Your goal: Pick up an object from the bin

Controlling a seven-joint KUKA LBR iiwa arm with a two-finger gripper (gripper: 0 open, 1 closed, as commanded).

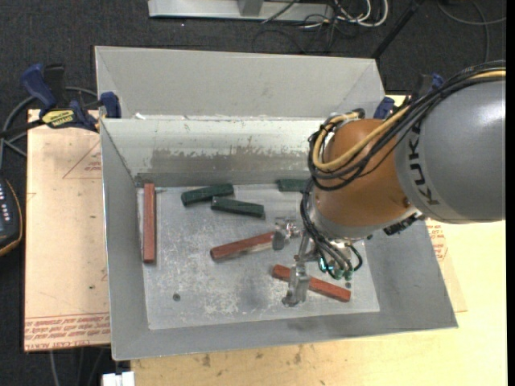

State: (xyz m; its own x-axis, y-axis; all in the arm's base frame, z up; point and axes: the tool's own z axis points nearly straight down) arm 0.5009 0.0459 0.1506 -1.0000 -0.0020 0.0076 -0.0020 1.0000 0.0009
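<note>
- Progress: early, by the look of things; no lift yet, no grasp closed on anything.
- Tool (290,262) low inside the grey bin (129,215), over the front right part of its floor; released, the two metal fingers (295,289) standing apart with nothing clamped between them.
- Nearest thing: front red-brown bar (328,289), flat on the bin floor, slanting from the tool's nearer finger toward the front right corner. Left end right at that finger, touching or just beside it; hard to tell which.
- Middle red-brown bar (240,248) at mid-floor, also flat, its right end just beside the tool's other finger. Two bar ends close to the tool, then, one by each finger.
- Likely pick, as a judgement only: the front red-brown bar, though not yet framed squarely between the fingers.
- Farther off: two dark green blocks (207,194) toward the back, a third green block (290,185) by the back wall and partly behind the orange wrist cover (358,179), and a long red-brown bar (149,222) along the left wall, well apart from the tool.
- Left to do: centring over one bar, closing across its narrow width, lifting clear of the bin.
- Risk: a grip at the very end of a long bar, prone to tilting or slipping out on the lift.
</note>
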